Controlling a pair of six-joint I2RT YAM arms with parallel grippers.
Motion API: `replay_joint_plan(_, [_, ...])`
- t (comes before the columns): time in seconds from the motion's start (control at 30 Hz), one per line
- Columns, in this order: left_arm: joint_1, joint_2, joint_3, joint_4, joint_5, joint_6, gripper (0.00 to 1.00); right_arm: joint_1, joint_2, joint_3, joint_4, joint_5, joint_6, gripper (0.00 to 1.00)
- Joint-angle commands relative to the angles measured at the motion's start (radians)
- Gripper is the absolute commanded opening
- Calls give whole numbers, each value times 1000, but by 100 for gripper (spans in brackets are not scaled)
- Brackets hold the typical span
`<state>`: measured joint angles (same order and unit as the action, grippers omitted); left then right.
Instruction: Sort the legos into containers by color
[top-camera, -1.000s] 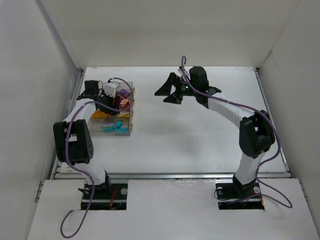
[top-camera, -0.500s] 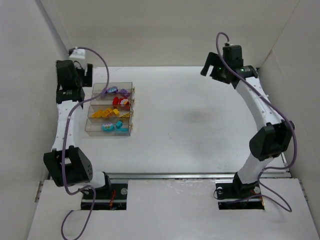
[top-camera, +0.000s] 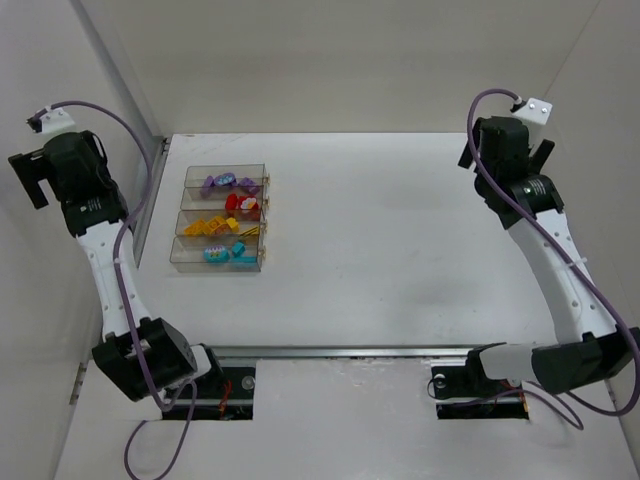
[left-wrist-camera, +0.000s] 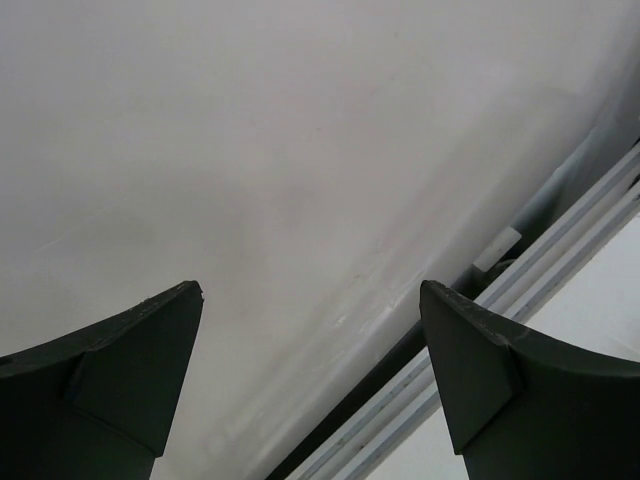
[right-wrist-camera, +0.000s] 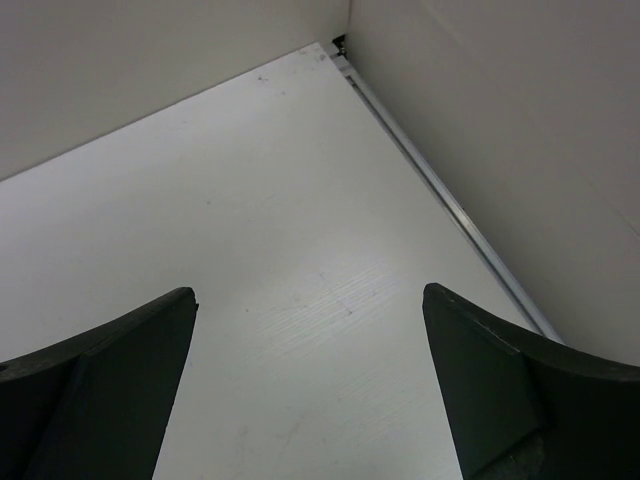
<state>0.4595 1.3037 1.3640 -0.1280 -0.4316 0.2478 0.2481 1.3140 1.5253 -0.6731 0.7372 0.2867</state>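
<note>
- The containers (top-camera: 176, 240) sit on the left side of the counter (top-camera: 400, 250). It's four clear bins joined in a row running away from the arm bases, with their little yellowish tabs (top-camera: 266, 181) on the right-hand side.
- All the legos I can spot are inside the bins. The purple ones (top-camera: 222, 182) are in the farthest bin and the red ones (top-camera: 240, 203) are in the next one.
- The yellow ones (top-camera: 212, 227) are in the third bin and the cyan-blue ones (top-camera: 222, 252) are in the nearest. They're too small from the top view for me to count exactly.
- The left fingers (left-wrist-camera: 120, 370) are spread wide apart with nothing between them. That arm is up by the left wall, well apart from the bins, and its wrist camera only gets white wall and a metal rail (left-wrist-camera: 520, 300).
- The right fingers (right-wrist-camera: 110, 370) are also spread wide and holding nothing. That arm is over at the far right side, and its wrist camera looks down at the far right corner of the counter where it meets the walls.
</note>
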Motion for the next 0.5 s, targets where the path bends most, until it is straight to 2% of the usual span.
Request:
replay_joint_plan(0.0, [-4, -61, 14, -9, 66, -28, 88, 3, -73, -37, 162, 54, -24, 100])
replay_joint_plan(0.47, [-4, -125, -6, -47, 125, -53, 89, 3, -124, -60, 125, 54, -24, 100])
